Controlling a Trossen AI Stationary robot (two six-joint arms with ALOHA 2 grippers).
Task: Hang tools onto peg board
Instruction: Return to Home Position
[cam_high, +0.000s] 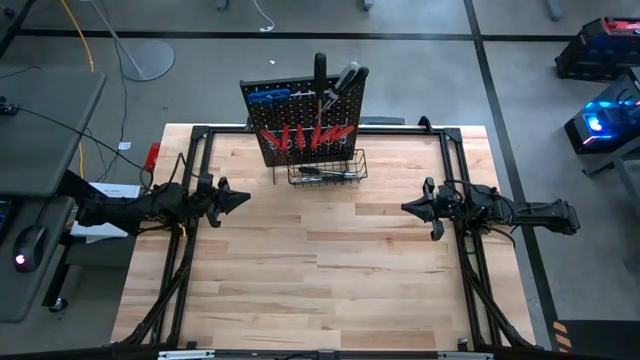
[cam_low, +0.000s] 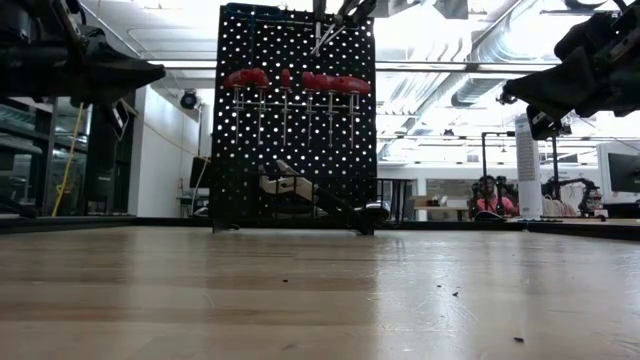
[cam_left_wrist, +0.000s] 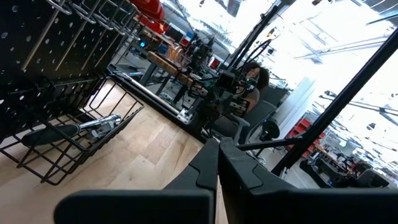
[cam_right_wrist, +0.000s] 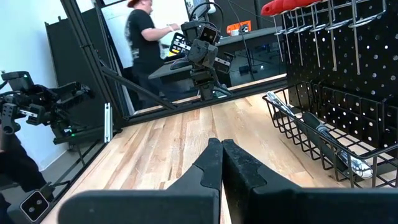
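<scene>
- Low view, closest: wooden table (cam_low: 320, 290) running away from the lens toward the room.
- About halfway back, left gripper (cam_high: 240, 199) near the table's left side, raised off the wood and pointing inward across the table; pincer narrow, fingers (cam_left_wrist: 202, 171) pressed flat against each other, holding nothing.
- Level with it on the opposite side, right gripper (cam_high: 408, 207), also raised and pointing inward; pincer likewise narrow, fingers (cam_right_wrist: 208, 165) touching along their length, nothing between them.
- Both grippers well apart from each other and well short of the peg board (cam_high: 300, 110).
- Farther back, at the table's far edge: peg board upright, a little left of centre.
- At the board's base, black wire basket (cam_high: 328, 168), with chrome ratchet (cam_left_wrist: 99, 123) lying on its side inside.
- Just above the basket, red-handled screwdrivers (cam_low: 300, 80) in a row on hooks, shafts hanging down.
- Higher on the board, blue T-handle key (cam_high: 268, 97) toward the left part.
- At the top edge, black-handled screwdriver (cam_high: 320, 70) and silver wrench (cam_high: 345, 78) close beside each other.
- Beyond the table, a room with desks and equipment; seated person (cam_low: 487, 195) far off, and a standing person in a dark shirt (cam_right_wrist: 142, 37) showing in the right wrist view.
</scene>
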